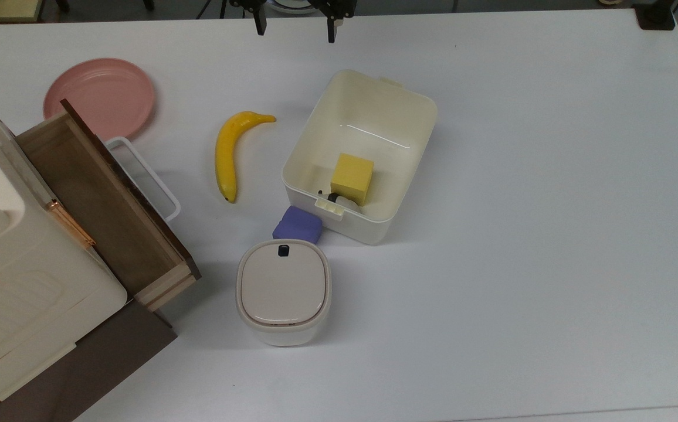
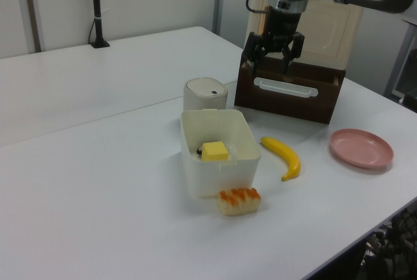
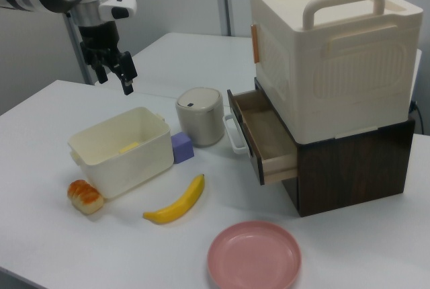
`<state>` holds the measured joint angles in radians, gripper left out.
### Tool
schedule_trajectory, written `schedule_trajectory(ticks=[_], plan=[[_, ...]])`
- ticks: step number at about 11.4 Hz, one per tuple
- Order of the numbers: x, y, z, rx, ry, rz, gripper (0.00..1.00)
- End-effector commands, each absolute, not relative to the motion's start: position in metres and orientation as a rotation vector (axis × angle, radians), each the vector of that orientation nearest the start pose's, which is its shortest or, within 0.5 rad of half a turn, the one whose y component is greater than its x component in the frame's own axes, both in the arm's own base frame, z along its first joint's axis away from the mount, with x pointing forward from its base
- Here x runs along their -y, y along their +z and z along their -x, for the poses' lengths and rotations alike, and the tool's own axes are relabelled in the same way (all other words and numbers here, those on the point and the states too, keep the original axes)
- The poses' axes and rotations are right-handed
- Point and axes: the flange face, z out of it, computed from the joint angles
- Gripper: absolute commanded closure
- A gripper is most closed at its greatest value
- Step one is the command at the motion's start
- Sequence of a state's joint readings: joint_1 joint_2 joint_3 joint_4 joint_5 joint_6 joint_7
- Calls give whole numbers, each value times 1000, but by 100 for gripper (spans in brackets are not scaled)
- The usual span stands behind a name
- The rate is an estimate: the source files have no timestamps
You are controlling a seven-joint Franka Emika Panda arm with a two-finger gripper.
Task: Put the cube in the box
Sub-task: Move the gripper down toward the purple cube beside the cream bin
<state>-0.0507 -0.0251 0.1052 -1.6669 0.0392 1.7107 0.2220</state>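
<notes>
hand (image 3: 116, 68) spread, empty, high over table | white table (image 1: 521, 205) | cube (image 1: 298, 224) beside box (image 1: 415, 111)

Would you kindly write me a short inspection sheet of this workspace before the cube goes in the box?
Surface: white table, dry and flat.
Job's things: purple cube on the table between the box and the lidded bin; box open, yellow cube inside.
Clutter: banana, pink plate, bread roll, open wooden drawer.
Grippers: gripper open, raised, holding nothing.
Cables: nothing seen on the table.
Surroundings: black pole at the table's edge.
</notes>
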Motion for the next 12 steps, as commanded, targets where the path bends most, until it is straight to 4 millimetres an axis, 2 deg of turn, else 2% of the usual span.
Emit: schedule_trajectory(ticks=[1, 10, 12], plan=[[-36, 606, -555, -278, -132, 3068, 0], [-34, 606, -557, -284, -153, 3063, 0], [-36, 598, -562, -316, -210, 3043, 0]])
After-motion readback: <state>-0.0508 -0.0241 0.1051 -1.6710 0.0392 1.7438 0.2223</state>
